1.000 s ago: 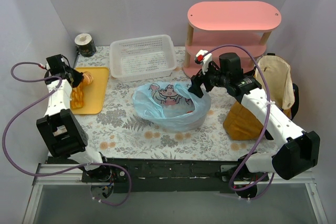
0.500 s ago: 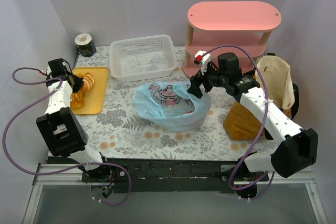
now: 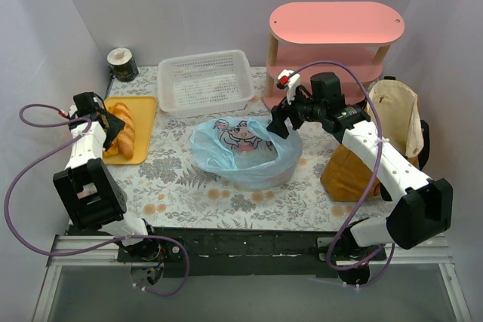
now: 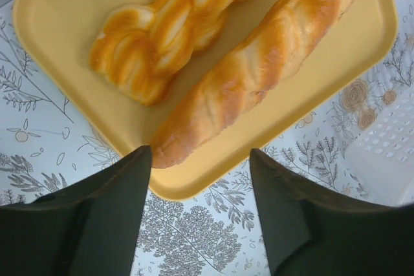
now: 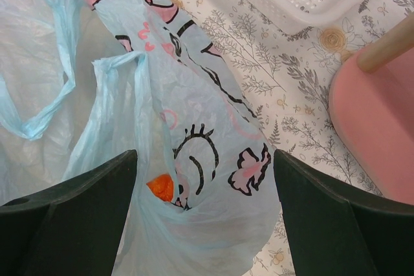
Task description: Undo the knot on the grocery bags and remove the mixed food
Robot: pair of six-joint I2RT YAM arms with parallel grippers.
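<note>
The pale blue plastic bag (image 3: 245,152) lies open in the middle of the table, printed with a cartoon. My right gripper (image 3: 275,127) hovers open over its right rim (image 5: 206,185), nothing between the fingers; a small orange piece (image 5: 161,187) shows through the plastic. The mustard-brown tote (image 3: 349,175) with cream lining stands at the right, behind the right arm. Two orange-tan pastry pieces (image 4: 259,69) lie on a yellow tray (image 3: 143,107) at the left. My left gripper (image 4: 200,179) is open just off the tray's near edge, holding nothing.
A white perforated basket (image 3: 205,81) sits at the back centre, and a pink two-tier shelf (image 3: 336,43) at the back right. A dark cup with a white rim (image 3: 121,65) stands in the back left corner. Walls close in on both sides.
My left gripper has opened and let go of the pastry, which now lies flat on the yellow tray. The right gripper has stayed in place over the bag.
</note>
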